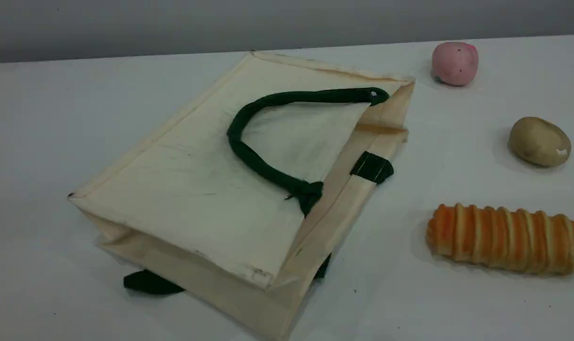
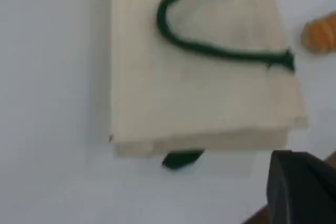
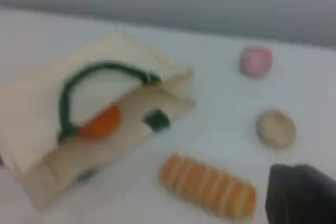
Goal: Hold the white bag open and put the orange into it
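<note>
White bag (image 1: 197, 189): cream canvas tote, lying flat on the table (image 1: 40, 118), green rope handle (image 1: 253, 156) looped on top, mouth toward the foods. Orange (image 3: 101, 121): smooth, bright, inside the bag's mouth, seen only in the right wrist view. Ridged bread loaf (image 1: 507, 239), tan potato (image 1: 539, 141) and pink ball (image 1: 454, 63): beside the bag. Left gripper (image 2: 299, 182), right gripper (image 3: 299, 192): dark tips, clenched, empty.

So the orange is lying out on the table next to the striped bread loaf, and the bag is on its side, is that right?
Not quite. The orange is inside the white bag, visible through its open mouth in the right wrist view, not out on the table. The bag does lie on its side, and the striped bread loaf sits beside it.
</note>
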Controlling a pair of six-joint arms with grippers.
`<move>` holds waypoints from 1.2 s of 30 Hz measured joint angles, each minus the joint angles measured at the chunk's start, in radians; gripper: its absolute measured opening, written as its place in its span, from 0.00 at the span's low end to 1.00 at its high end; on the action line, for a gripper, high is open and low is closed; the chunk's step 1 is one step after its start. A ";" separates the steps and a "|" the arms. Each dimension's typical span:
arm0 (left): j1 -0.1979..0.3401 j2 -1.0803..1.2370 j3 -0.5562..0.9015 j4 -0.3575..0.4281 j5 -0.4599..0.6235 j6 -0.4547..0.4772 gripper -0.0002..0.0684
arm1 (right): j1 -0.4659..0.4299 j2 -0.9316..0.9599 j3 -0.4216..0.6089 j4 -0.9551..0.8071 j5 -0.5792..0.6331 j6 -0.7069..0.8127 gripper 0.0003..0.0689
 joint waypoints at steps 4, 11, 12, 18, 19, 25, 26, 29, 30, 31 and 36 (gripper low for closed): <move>0.000 -0.062 0.047 -0.048 0.028 0.028 0.00 | 0.000 0.002 0.029 -0.001 -0.002 -0.001 0.01; 0.000 -0.165 0.144 -0.250 0.015 0.200 0.00 | 0.000 0.002 0.028 -0.005 -0.018 -0.001 0.01; 0.000 -0.181 0.159 -0.288 0.014 0.243 0.00 | 0.000 0.002 0.028 -0.005 -0.018 -0.001 0.01; 0.002 -0.281 0.191 -0.396 -0.019 0.384 0.00 | 0.000 0.002 0.028 -0.005 -0.016 -0.001 0.02; 0.002 -0.299 0.191 -0.395 -0.013 0.384 0.00 | 0.000 0.002 0.027 -0.005 -0.016 -0.001 0.02; 0.002 -0.405 0.215 -0.383 0.062 0.384 0.00 | 0.000 0.002 0.027 -0.004 -0.015 -0.003 0.02; 0.002 -0.424 0.215 -0.383 0.058 0.384 0.00 | 0.000 0.002 0.027 -0.002 -0.015 -0.003 0.02; 0.003 -0.469 0.215 -0.383 0.053 0.383 0.00 | 0.000 0.002 0.027 -0.002 -0.015 -0.003 0.02; 0.003 -0.481 0.215 -0.383 0.053 0.383 0.00 | 0.000 0.002 0.027 -0.002 -0.015 -0.003 0.02; 0.003 -0.490 0.215 -0.383 0.053 0.383 0.00 | 0.000 0.002 0.027 -0.002 -0.015 -0.003 0.02; 0.003 -0.506 0.215 -0.383 0.053 0.383 0.01 | 0.001 0.002 0.027 -0.002 -0.015 -0.002 0.03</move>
